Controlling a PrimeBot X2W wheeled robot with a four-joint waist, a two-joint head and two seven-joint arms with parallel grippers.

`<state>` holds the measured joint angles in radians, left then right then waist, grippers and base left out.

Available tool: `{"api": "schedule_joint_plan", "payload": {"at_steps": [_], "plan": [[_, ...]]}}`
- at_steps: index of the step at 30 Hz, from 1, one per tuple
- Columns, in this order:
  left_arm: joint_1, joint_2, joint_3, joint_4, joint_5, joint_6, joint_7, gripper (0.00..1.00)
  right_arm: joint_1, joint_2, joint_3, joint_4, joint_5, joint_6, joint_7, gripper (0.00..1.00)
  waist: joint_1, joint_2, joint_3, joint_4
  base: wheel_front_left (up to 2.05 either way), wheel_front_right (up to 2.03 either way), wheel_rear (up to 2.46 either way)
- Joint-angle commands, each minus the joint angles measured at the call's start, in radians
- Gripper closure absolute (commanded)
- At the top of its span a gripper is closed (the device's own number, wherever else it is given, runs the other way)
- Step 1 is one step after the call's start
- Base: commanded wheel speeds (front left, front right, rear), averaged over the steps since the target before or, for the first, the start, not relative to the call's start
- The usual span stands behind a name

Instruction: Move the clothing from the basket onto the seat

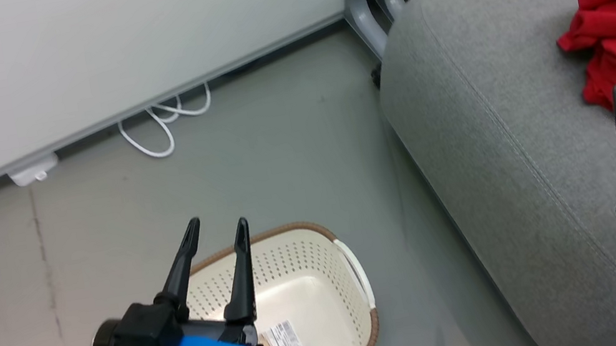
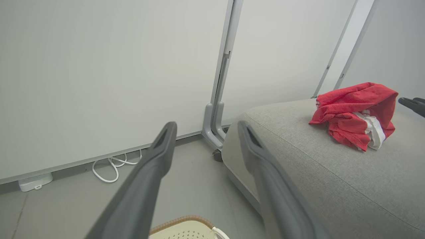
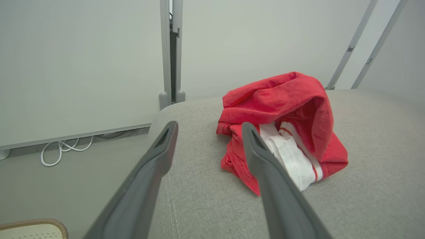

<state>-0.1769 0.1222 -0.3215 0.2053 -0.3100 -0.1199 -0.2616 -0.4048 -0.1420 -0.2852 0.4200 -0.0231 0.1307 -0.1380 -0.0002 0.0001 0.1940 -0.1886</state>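
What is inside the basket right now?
Inside the basket I see its bare cream bottom and a small label, nothing else. The left gripper and its arm cover the near-left part, so that corner is unseen.

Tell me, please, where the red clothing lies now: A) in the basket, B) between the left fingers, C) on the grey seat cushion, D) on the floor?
C: the red clothing lies bunched on the grey seat cushion, apart from the basket.
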Motion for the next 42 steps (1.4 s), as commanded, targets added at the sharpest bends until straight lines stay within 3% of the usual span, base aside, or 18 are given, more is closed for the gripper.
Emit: {"api": "schedule_joint_plan", "payload": {"at_steps": [1, 15, 27, 42], "plan": [[0.024, -0.008, 0.016, 0.011, -0.007, -0.004, -0.005, 0.0, 0.045, 0.008, 0.007, -0.028, -0.01, 0.0, 0.01, 0.0, 0.0002, -0.0001, -0.059, 0.035, 0.0, 0.0, 0.0], [0.156, -0.033, 0.186, 0.08, -0.001, -0.011, -0.004, 0.0, 0.285, 0.084, 0.11, -0.252, 0.028, 0.0, 0.063, 0.0, 0.0002, -0.0001, -0.186, 0.111, 0.0, 0.0, 0.0], [0.171, -0.037, 0.266, 0.142, 0.012, -0.014, -0.004, 0.0, 0.372, 0.092, 0.176, -0.263, 0.096, 0.0, 0.058, 0.0, 0.0002, -0.0001, -0.227, 0.18, 0.0, 0.0, 0.0], [0.201, -0.044, 0.298, 0.176, 0.033, -0.011, -0.004, 0.0, 0.409, 0.092, 0.218, -0.273, 0.129, 0.0, 0.064, 0.0, 0.0002, -0.0001, -0.254, 0.235, 0.0, 0.0, 0.0]]}}
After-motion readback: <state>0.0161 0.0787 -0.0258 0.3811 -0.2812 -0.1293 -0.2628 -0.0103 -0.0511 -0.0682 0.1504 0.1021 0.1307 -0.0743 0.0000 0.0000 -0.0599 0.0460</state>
